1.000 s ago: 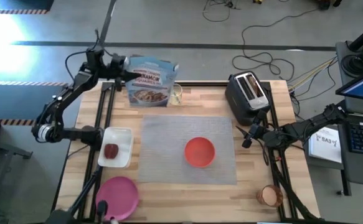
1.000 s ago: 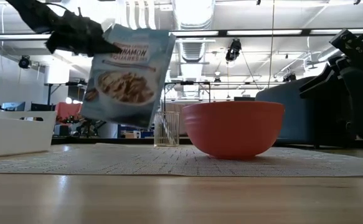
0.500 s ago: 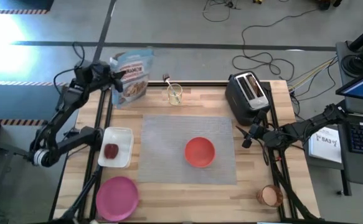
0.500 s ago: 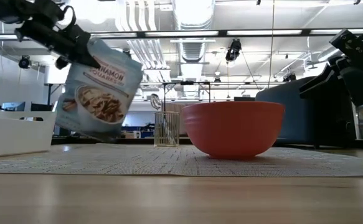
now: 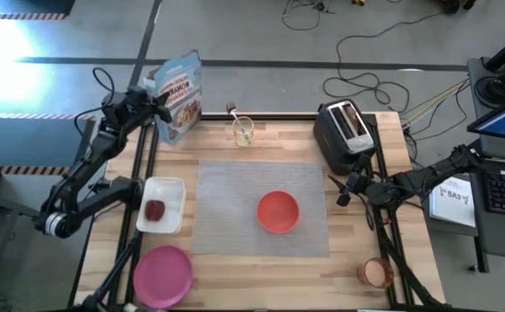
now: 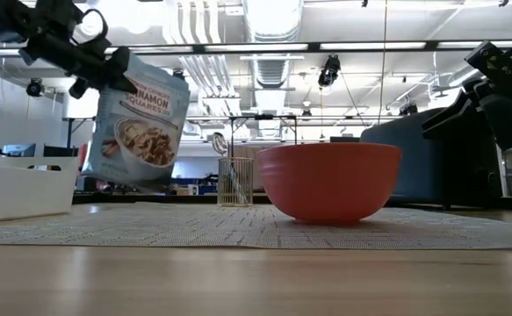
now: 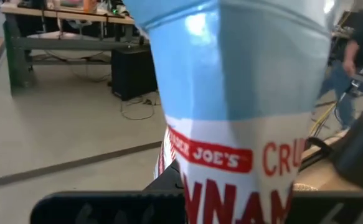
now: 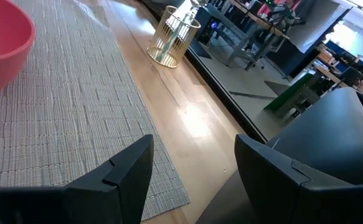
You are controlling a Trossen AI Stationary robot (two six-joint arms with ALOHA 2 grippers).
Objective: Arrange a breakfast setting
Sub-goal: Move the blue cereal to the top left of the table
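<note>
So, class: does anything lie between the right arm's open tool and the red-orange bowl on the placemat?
Nothing visible does. The right tool hangs open by the toaster, and only bare grey placemat lies between it and the red-orange bowl.

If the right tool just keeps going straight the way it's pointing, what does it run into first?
Probably nothing soon. The open right tool points over bare wood beside the grey placemat toward the small wire holder at the table's far edge; that holder looks like the first thing in line, though depth is hard to judge.
</note>
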